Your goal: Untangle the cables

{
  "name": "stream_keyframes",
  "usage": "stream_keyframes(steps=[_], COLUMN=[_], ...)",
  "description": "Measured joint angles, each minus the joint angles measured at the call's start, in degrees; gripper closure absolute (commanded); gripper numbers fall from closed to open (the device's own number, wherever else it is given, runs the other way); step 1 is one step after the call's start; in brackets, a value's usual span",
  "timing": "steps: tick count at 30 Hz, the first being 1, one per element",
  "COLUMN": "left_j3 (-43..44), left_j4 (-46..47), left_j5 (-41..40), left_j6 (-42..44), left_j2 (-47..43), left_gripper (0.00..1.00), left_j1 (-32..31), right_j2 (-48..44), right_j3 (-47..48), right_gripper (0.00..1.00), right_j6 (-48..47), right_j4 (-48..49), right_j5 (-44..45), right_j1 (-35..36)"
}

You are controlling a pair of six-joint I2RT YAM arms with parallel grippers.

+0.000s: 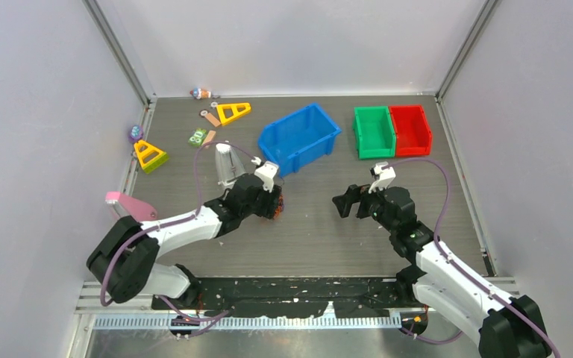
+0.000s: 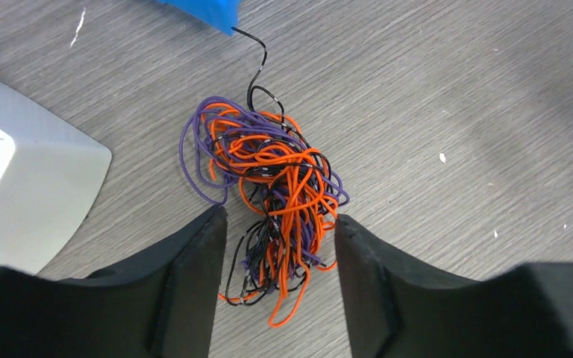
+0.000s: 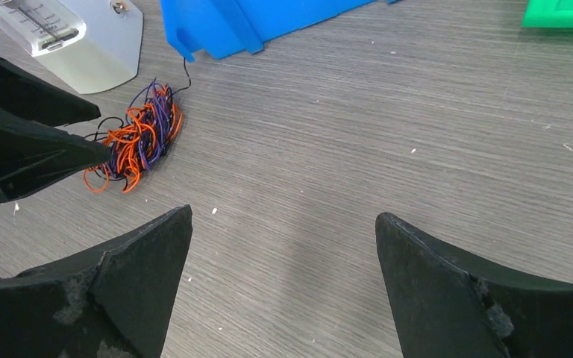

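The cables (image 2: 272, 186) are a knotted clump of orange, purple and black wires lying on the grey table. One black strand runs up toward the blue bin. My left gripper (image 2: 277, 216) is open, and the clump's lower part lies between its jaws, touching neither. From above, the clump (image 1: 278, 202) shows just at the left gripper (image 1: 271, 204). In the right wrist view the clump (image 3: 138, 138) is at the far left, with the left gripper (image 3: 103, 134) beside it. My right gripper (image 3: 283, 216) is open and empty over bare table, to the right of the clump (image 1: 348, 201).
A blue bin (image 1: 298, 138) stands tilted just behind the clump. Green (image 1: 374, 131) and red (image 1: 410, 130) bins are at the back right. A silver device (image 1: 225, 164) stands left of the clump. Yellow triangles (image 1: 150, 155), a pink piece (image 1: 130, 205) and small toys lie at left.
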Motion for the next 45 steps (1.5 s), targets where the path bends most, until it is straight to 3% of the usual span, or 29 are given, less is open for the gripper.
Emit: stream_keyframes(steps=[2,3,6,7,8,13,20,27,29,30,31,32,33,34,36,41,45], left_j3=[0.9,1.4,3.1,3.6,4.0,4.3,-5.0,-5.3,-5.3,-5.3,-5.3,-5.3,-5.3,-5.3,-5.3,-5.4,-7.3], left_j4=[-0.3,-0.6,-2.4,-2.9,-3.3,-3.1,8.8,17.6,20.0,20.9,21.4,21.8,22.1,22.3,22.4,21.7,19.6], left_j5=[0.1,0.2,0.5,0.7,1.1,5.5,20.7,30.8,33.3,34.6,35.3,36.0,36.4,36.5,35.9,29.4,14.3], left_j6=[-0.3,-0.3,-0.6,-0.7,-0.8,-0.3,-1.0,-3.6,-4.4,-4.9,-5.0,-5.2,-5.3,-5.3,-5.2,-5.0,-5.0], left_j2=[1.6,2.4,5.4,6.3,7.0,7.0,-0.8,-0.8,-0.4,-0.2,-0.1,0.0,0.0,0.0,0.0,-2.0,-10.5], left_gripper=[0.42,0.48,0.77,0.97,1.00,1.00,1.00,1.00,1.00,1.00,1.00,1.00,1.00,1.00,1.00,1.00,1.00], left_j1=[0.0,0.0,0.0,0.0,0.0,0.0,0.0,0.0,0.0,0.0,0.0,0.0,0.0,0.0,0.4,-0.3,-1.0], right_j2=[0.3,0.4,0.4,0.4,0.4,2.7,13.3,19.2,21.1,22.1,22.9,23.6,24.3,24.7,24.8,18.6,7.0], right_j3=[0.0,0.0,0.0,0.0,0.0,0.0,0.4,0.5,0.6,0.6,0.7,0.7,0.7,0.7,0.7,0.7,0.0], right_gripper=[0.02,0.02,0.02,0.02,0.02,0.14,0.15,0.19,0.29,0.43,0.52,0.69,0.75,0.87,0.94,0.95,0.95], right_j6=[0.3,0.4,0.5,0.6,0.7,1.2,5.0,8.3,8.7,9.0,9.2,9.4,9.7,9.9,10.4,11.2,13.3], right_j4=[-0.1,-0.1,-0.1,-0.1,-0.1,1.0,5.4,16.6,19.4,20.7,21.7,22.7,23.6,24.1,24.4,18.7,9.5], right_j5=[-0.3,-0.4,-0.6,-0.6,-0.8,-4.4,-14.2,-17.3,-17.3,-17.1,-17.0,-16.9,-16.8,-16.7,-15.7,-6.1,11.8], right_j1=[0.0,0.0,0.0,0.0,0.0,0.2,2.7,10.2,12.1,13.0,13.6,14.0,14.3,14.5,14.7,16.1,16.3])
